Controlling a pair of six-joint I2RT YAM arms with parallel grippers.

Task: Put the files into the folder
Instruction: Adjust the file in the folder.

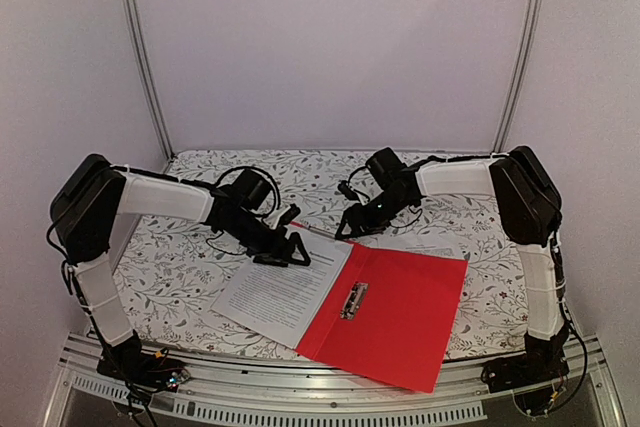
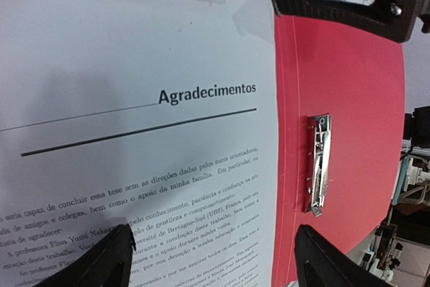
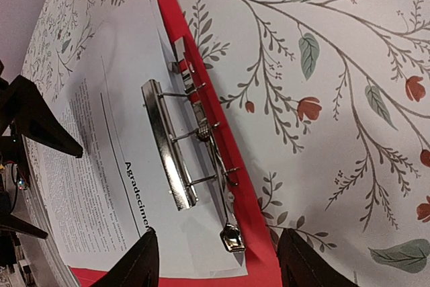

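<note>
1. From above, the left pincer covers part of the far edge of the files. The lever clip shows as a thin metal strip along that edge, between the two pincers.
2. A loose sheet lies past the far edge of the folder, toward the tabletop's right edge. The red cover hides its near part, and its print is too small to read.
3. In the left wrist view the files run off the left and bottom of the frame. Only the heading "Agradecimentos" reads clearly, and the body lines blur downward.
4. It is not clear whether the lever clip's flat bar presses the paper or only rests on its top margin.
5. The folder lies open and flat by the near edge of the tabletop, right of the middle. Its near corner reaches past that edge over the metal rail.
6. The files lie on its left half. The right half is bare red, with a spine clip beside the fold.
7. The left pincer is spread wide over the files' far end and grips nothing.
8. The right pincer hangs over the folder's far edge with its fingers apart, holding nothing. In its wrist view the lever's tip sits between them with a gap on each side.
9. The paper is thin, white and matte, and the folder is smooth red plastic.
10. The clips are shiny metal, and the lever clip has wire loops.
11. The tabletop wears a pale cloth printed with green leaves and red flowers.
</note>
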